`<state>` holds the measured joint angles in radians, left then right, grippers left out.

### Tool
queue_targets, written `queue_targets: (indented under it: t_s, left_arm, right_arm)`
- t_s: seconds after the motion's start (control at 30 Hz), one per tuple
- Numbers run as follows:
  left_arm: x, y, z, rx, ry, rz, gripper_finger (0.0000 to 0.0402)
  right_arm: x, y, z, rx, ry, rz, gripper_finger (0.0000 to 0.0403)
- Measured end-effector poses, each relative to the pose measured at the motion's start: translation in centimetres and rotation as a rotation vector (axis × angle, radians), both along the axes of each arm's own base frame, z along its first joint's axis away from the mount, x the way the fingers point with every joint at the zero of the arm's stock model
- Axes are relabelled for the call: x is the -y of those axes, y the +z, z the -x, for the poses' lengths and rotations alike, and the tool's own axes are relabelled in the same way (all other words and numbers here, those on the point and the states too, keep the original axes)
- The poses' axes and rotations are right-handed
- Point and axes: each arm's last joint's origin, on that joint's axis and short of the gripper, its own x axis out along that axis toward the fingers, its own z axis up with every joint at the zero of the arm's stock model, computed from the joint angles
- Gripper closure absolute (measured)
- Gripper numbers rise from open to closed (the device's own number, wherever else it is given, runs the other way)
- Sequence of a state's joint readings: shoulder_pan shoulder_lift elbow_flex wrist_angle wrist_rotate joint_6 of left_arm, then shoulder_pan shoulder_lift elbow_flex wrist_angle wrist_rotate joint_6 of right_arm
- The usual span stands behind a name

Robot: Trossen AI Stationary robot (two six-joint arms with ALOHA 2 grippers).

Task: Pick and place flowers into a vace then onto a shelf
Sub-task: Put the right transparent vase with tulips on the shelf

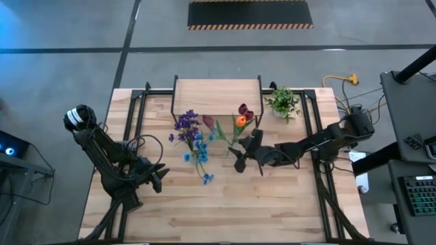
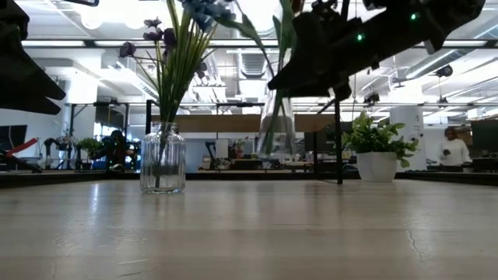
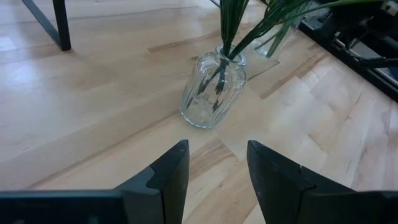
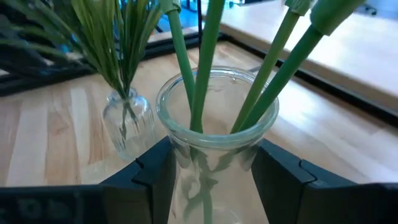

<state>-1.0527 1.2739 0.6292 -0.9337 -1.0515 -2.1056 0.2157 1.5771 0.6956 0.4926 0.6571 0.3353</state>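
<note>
The right pincer is clamped on a clear glass vase, one dark finger on each side of its wall. Four green stems of the tulips and orange bud stand in that vase. In the low view the vase hangs clear of the worktop, held up under the right arm in front of the shelf.

The left pincer hovers with its fingers apart and nothing between them, low over the worktop on the left side, pointing at a second, ribbed glass vase. This vase stands upright on the wood near the middle and holds the purple cluster and small blue blooms.

Farther back, the shelf sits at the rear edge of the worktop, its wooden top bare. A potted plant stands just beside it on the right.
</note>
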Motion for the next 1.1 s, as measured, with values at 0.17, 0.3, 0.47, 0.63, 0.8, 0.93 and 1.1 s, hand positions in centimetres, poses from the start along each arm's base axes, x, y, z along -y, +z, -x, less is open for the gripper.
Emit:
queue_targets:
  t_s: [0.17, 0.3, 0.47, 0.63, 0.8, 0.93, 1.1]
  left_arm:
    - [-0.1, 0.0, 0.0, -0.003, 0.001, -0.005, 0.0256]
    - [-0.2, 0.0, 0.0, -0.007, 0.007, -0.013, 0.0256]
    - [-0.3, 0.0, -0.1, -0.010, 0.012, -0.018, 0.0256]
    - [-0.3, -0.1, -0.1, -0.009, 0.013, -0.017, 0.0256]
    - [-0.3, -0.1, -0.1, -0.009, 0.013, -0.018, 0.0256]
    - [-0.3, -0.1, -0.1, -0.009, 0.014, -0.017, 0.0256]
    - [-0.3, -0.1, -0.1, -0.009, 0.015, -0.016, 0.0256]
  right_arm:
    - [0.3, 1.5, 0.8, 0.006, -0.023, 0.016, 0.0231]
    - [0.6, 2.7, 1.3, 0.022, -0.022, 0.039, 0.0231]
    - [1.1, 4.1, 2.0, 0.043, -0.050, 0.070, 0.0231]
    - [2.0, 5.2, 2.6, 0.052, -0.071, 0.089, 0.0231]
    - [3.0, 5.6, 3.1, 0.029, -0.098, 0.093, 0.0231]
    - [3.7, 6.2, 3.6, 0.039, -0.124, 0.092, 0.0231]
    - [4.9, 6.7, 3.9, 0.043, -0.157, 0.108, 0.0231]
